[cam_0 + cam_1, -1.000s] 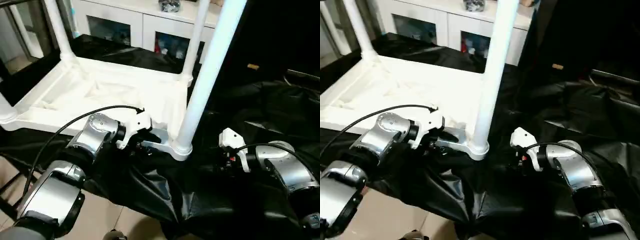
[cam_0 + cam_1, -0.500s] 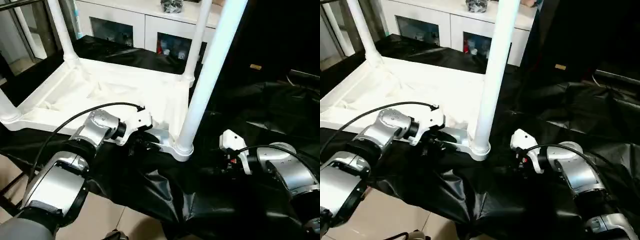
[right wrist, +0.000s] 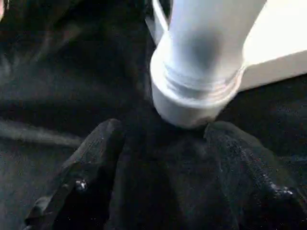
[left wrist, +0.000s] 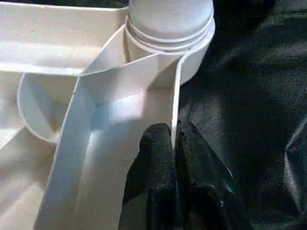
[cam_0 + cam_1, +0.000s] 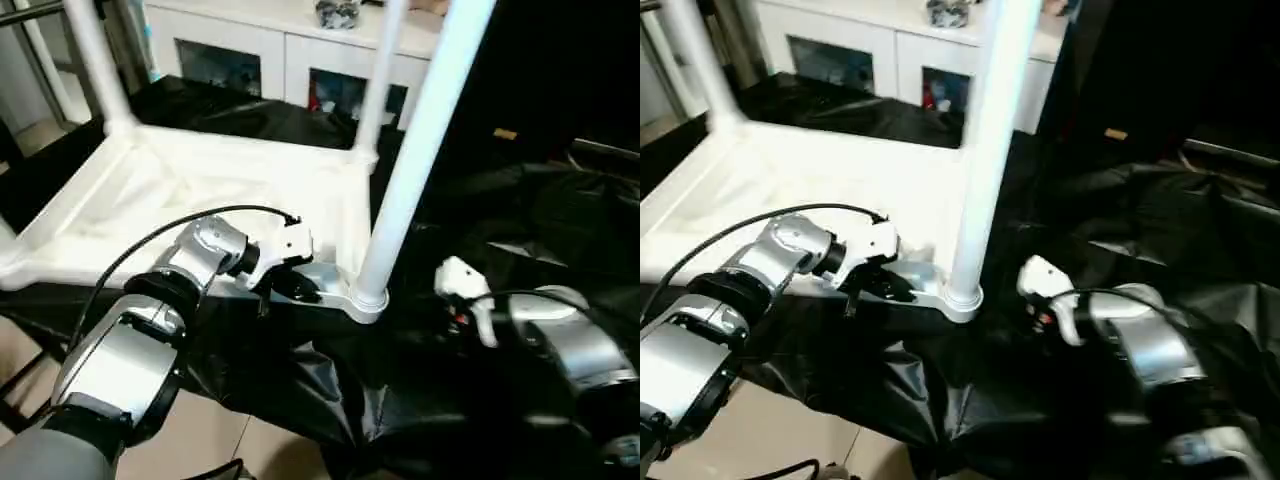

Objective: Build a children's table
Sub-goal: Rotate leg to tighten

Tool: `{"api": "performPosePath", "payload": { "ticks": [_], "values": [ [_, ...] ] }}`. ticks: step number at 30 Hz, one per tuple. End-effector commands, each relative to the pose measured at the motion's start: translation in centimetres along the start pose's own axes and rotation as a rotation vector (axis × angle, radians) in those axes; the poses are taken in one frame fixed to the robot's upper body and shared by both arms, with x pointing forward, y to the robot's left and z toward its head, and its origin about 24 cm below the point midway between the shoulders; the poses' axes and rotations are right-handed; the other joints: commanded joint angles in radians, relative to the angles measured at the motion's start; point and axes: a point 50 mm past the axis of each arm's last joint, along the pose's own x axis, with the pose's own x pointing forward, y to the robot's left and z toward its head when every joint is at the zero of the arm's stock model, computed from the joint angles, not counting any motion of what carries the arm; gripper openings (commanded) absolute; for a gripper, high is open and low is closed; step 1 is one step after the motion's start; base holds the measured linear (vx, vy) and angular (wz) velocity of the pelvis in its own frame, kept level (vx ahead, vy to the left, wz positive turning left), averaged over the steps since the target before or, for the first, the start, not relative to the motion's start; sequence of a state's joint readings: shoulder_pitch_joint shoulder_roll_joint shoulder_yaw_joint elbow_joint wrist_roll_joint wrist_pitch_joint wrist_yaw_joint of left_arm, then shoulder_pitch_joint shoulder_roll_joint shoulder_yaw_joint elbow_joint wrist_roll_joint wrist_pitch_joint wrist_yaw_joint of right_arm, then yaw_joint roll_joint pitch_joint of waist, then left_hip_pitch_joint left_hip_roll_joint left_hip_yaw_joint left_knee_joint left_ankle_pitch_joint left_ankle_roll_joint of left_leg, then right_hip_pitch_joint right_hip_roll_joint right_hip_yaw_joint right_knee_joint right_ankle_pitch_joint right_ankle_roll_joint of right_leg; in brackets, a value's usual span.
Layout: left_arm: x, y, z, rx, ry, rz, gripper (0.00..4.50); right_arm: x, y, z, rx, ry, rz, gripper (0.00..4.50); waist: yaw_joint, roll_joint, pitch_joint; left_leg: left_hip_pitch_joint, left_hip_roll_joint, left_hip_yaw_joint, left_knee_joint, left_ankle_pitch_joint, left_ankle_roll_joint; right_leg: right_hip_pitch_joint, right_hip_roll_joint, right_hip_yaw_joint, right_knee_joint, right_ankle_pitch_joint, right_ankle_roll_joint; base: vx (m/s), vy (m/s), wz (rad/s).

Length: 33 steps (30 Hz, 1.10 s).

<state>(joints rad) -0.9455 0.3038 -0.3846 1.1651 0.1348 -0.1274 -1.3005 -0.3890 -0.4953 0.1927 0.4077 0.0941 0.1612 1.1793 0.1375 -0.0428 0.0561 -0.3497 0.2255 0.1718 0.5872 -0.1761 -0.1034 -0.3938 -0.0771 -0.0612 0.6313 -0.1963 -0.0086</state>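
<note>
Left eye view has the overturned tabletop (image 5: 200,190) filling the upper left and centre of the frame, ribbed underside up, lying on the black-draped worktop (image 5: 480,230). Legs stand in its corner sockets; the near leg (image 5: 415,150) rises through the centre of the frame from the socket at lower centre. The step in hand looks like steadying the table with the legs fitted. The left hand (image 4: 173,143), just left of that socket, is clenched on the thin rim wall of the tabletop. The right hand (image 3: 160,158), at lower right, hangs released, fingers (image 3: 91,158) partly open a short way to the right of the socket, not touching. Next, it likely must close on the leg's base or socket so both hands can turn the table upright.
</note>
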Motion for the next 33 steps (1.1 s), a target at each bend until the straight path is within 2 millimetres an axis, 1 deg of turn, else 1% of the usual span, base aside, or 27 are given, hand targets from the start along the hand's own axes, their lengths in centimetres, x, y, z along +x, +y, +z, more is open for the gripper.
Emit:
{"api": "performPosePath", "payload": {
  "ticks": [1,3,4,5,6,7,8,9,10,12,13,14,15,16,17,18,20,21,22,23,24,27,28,30,31,32,33],
  "values": [
    [0.8,-1.1,-3.2,-0.155,0.067,0.016,0.01,-0.5,-0.9,0.6,0.023,-0.054,-0.069,3.48,0.005,-0.004,-0.058,0.004,0.005,0.002,-0.069,-0.25,0.021,0.052,-0.065,0.038,-0.089,-0.244,-0.219,0.0,0.0,0.0],
    [0.9,-1.1,-3.2,-0.182,0.036,0.037,0.0,-0.4,-1.0,0.8,0.041,-0.076,-0.085,3.66,0.005,0.0,-0.059,0.007,0.007,0.001,-0.071,-0.262,0.016,0.05,-0.066,0.039,-0.091,-0.27,-0.214,0.0,0.0,0.0],
    [0.9,-1.1,-3.2,-0.182,0.036,0.037,0.0,-0.4,-1.0,0.8,0.041,-0.076,-0.085,3.66,0.004,0.0,-0.059,0.007,0.006,0.001,-0.071,-0.264,0.016,0.049,-0.065,0.039,-0.093,-0.274,-0.211,0.0,0.0,0.0],
    [0.9,-1.1,-3.2,-0.182,0.036,0.037,0.0,-0.4,-1.0,0.8,0.041,-0.076,-0.085,3.79,0.005,0.002,-0.06,0.007,0.006,0.0,-0.072,-0.263,0.016,0.049,-0.064,0.039,-0.092,-0.269,-0.207,0.0,0.0,0.0],
    [1.3,-1.4,-3.2,-0.187,-0.01,0.069,0.0,0.0,-1.0,1.1,0.034,-0.1,-0.092,3.88,0.003,-0.011,-0.06,0.005,0.008,0.001,-0.072,-0.26,0.015,0.05,-0.065,0.039,-0.09,-0.264,-0.207,0.0,0.0,0.0],
    [1.3,-1.4,-3.2,-0.187,-0.01,0.069,0.0,0.0,-1.0,1.1,0.034,-0.1,-0.092,3.95,0.002,-0.006,-0.059,0.0,0.007,-0.001,-0.074,-0.252,0.018,0.051,-0.066,0.038,-0.088,-0.258,-0.206,0.0,0.0,0.0],
    [1.7,-1.8,-3.2,-0.184,-0.045,0.086,0.0,0.5,-0.9,1.4,0.012,-0.12,-0.103,4.02,0.003,-0.003,-0.061,0.005,0.007,0.0,-0.073,-0.254,0.019,0.049,-0.067,0.038,-0.09,-0.26,-0.206,0.0,0.0,0.0],
    [1.8,-2.0,-3.1,-0.186,-0.062,0.088,0.0,0.8,-1.0,1.6,-0.006,-0.129,-0.121,4.1,-0.002,-0.002,-0.061,0.003,0.011,-0.001,-0.075,-0.258,0.014,0.047,-0.069,0.039,-0.087,-0.251,-0.211,0.0,0.0,0.0],
    [2.0,-2.2,-3.1,-0.187,-0.074,0.091,0.0,1.0,-1.1,1.7,-0.011,-0.136,-0.137,4.1,-0.005,-0.001,-0.063,0.005,0.01,0.0,-0.074,-0.253,0.013,0.045,-0.066,0.038,-0.088,-0.241,-0.215,0.0,0.0,0.0],
    [2.1,-2.5,-3.0,-0.186,-0.084,0.098,0.0,1.4,-1.2,1.8,-0.005,-0.146,-0.161,4.1,-0.007,0.001,-0.065,0.005,0.011,0.001,-0.075,-0.24,0.011,0.045,-0.062,0.039,-0.083,-0.204,-0.22,0.0,0.0,0.0],
    [2.1,-2.7,-3.1,-0.182,-0.079,0.1,0.0,1.7,-1.2,2.0,-0.01,-0.158,-0.166,4.1,-0.01,-0.012,-0.063,0.003,0.008,0.003,-0.074,-0.239,0.016,0.045,-0.06,0.038,-0.085,-0.206,-0.217,0.0,0.0,0.0],
    [2.2,-2.9,-3.2,-0.174,-0.07,0.105,0.0,2.0,-1.3,2.2,-0.003,-0.173,-0.178,4.1,-0.01,-0.004,-0.063,0.002,0.01,0.001,-0.076,-0.239,0.015,0.045,-0.065,0.039,-0.082,-0.217,-0.213,0.0,0.0,0.0],
    [2.3,-3.0,-3.2,-0.166,-0.068,0.109,0.0,2.2,-1.3,2.4,0.006,-0.192,-0.181,4.1,-0.012,-0.003,-0.061,0.001,0.009,0.001,-0.078,-0.245,0.015,0.043,-0.064,0.039,-0.085,-0.232,-0.207,0.0,0.0,0.0],
    [2.3,-3.2,-3.1,-0.159,-0.085,0.111,0.0,2.6,-1.4,2.7,0.014,-0.214,-0.184,4.1,-0.015,-0.014,-0.061,0.003,0.01,0.002,-0.078,-0.257,0.016,0.043,-0.064,0.039,-0.09,-0.262,-0.193,0.0,0.0,0.0],
    [2.3,-3.2,-3.1,-0.158,-0.09,0.112,0.0,2.6,-1.4,2.8,0.017,-0.217,-0.185,4.1,-0.013,-0.009,-0.061,0.002,0.009,0.001,-0.079,-0.254,0.015,0.043,-0.066,0.04,-0.088,-0.266,-0.191,0.0,0.0,0.0],
    [2.3,-3.4,-2.9,-0.153,-0.102,0.118,0.0,2.8,-1.5,2.8,0.024,-0.216,-0.191,4.1,-0.016,-0.005,-0.061,0.004,0.01,0.001,-0.08,-0.258,0.014,0.04,-0.065,0.04,-0.091,-0.277,-0.185,0.0,0.0,0.0],
    [2.2,-3.5,-2.9,-0.148,-0.105,0.118,0.0,3.1,-1.6,2.8,0.022,-0.205,-0.2,4.1,-0.019,-0.006,-0.064,0.003,0.01,0.001,-0.079,-0.245,0.01,0.041,-0.064,0.04,-0.088,-0.251,-0.187,0.0,0.0,0.0],
    [2.2,-3.5,-2.9,-0.148,-0.105,0.118,0.0,3.1,-1.6,2.8,0.022,-0.205,-0.2,3.94,-0.022,-0.006,-0.063,0.001,0.008,0.001,-0.08,-0.237,0.011,0.041,-0.063,0.04,-0.087,-0.239,-0.189,0.0,0.0,0.0],
    [2.2,-3.6,-2.8,-0.145,-0.105,0.119,0.0,3.2,-1.7,2.7,0.019,-0.197,-0.207,3.84,-0.021,-0.004,-0.065,0.003,0.009,0.002,-0.079,-0.225,0.011,0.042,-0.064,0.04,-0.084,-0.211,-0.193,0.0,0.0,0.0],
    [2.0,-3.8,-2.9,-0.143,-0.105,0.116,0.0,3.7,-1.7,2.5,0.013,-0.169,-0.195,3.84,-0.023,-0.01,-0.066,-0.001,0.007,0.003,-0.078,-0.204,0.016,0.044,-0.062,0.039,-0.079,-0.181,-0.199,0.0,0.0,0.0],
    [1.9,-3.9,-2.9,-0.143,-0.103,0.116,0.0,3.9,-1.7,2.5,0.011,-0.161,-0.187,3.76,-0.027,-0.009,-0.066,-0.003,0.005,0.005,-0.077,-0.192,0.021,0.045,-0.059,0.039,-0.08,-0.17,-0.201,0.0,0.0,0.0],
    [1.5,-4.0,-3.0,-0.145,-0.1,0.119,0.0,4.2,-1.6,2.4,0.016,-0.159,-0.172,3.37,-0.027,-0.009,-0.068,-0.003,0.004,0.007,-0.074,-0.168,0.029,0.046,-0.06,0.04,-0.076,-0.132,-0.208,0.0,0.0,0.0],
    [1.5,-4.0,-3.0,-0.146,-0.1,0.118,0.0,4.3,-1.6,2.4,0.02,-0.159,-0.167,3.37,-0.026,-0.009,-0.069,-0.002,0.004,0.008,-0.073,-0.158,0.034,0.046,-0.059,0.041,-0.074,-0.106,-0.213,0.0,0.0,0.0],
    [1.4,-4.1,-3.0,-0.149,-0.098,0.117,0.0,4.4,-1.6,2.4,0.024,-0.158,-0.162,3.17,-0.028,-0.008,-0.068,-0.002,0.004,0.008,-0.074,-0.159,0.037,0.047,-0.057,0.04,-0.073,-0.095,-0.219,0.0,0.0,0.0],
    [1.4,-4.1,-3.0,-0.15,-0.098,0.117,0.0,4.4,-1.6,2.4,0.026,-0.156,-0.159,3.17,-0.029,-0.008,-0.068,-0.003,0.004,0.008,-0.074,-0.16,0.037,0.047,-0.057,0.04,-0.073,-0.094,-0.219,0.0,0.0,0.0],
    [1.3,-4.2,-3.1,-0.156,-0.1,0.118,0.0,4.6,-1.7,2.3,0.029,-0.158,-0.159,3.03,-0.032,-0.007,-0.067,-0.002,0.004,0.008,-0.075,-0.176,0.034,0.046,-0.058,0.039,-0.075,-0.117,-0.218,0.0,0.0,0.0],
    [1.3,-4.2,-3.1,-0.158,-0.101,0.118,0.0,4.6,-1.7,2.3,0.032,-0.16,-0.159,2.92,-0.032,-0.007,-0.067,-0.002,0.004,0.008,-0.075,-0.176,0.034,0.046,-0.058,0.039,-0.075,-0.117,-0.218,0.0,0.0,0.0]
  ]
}}
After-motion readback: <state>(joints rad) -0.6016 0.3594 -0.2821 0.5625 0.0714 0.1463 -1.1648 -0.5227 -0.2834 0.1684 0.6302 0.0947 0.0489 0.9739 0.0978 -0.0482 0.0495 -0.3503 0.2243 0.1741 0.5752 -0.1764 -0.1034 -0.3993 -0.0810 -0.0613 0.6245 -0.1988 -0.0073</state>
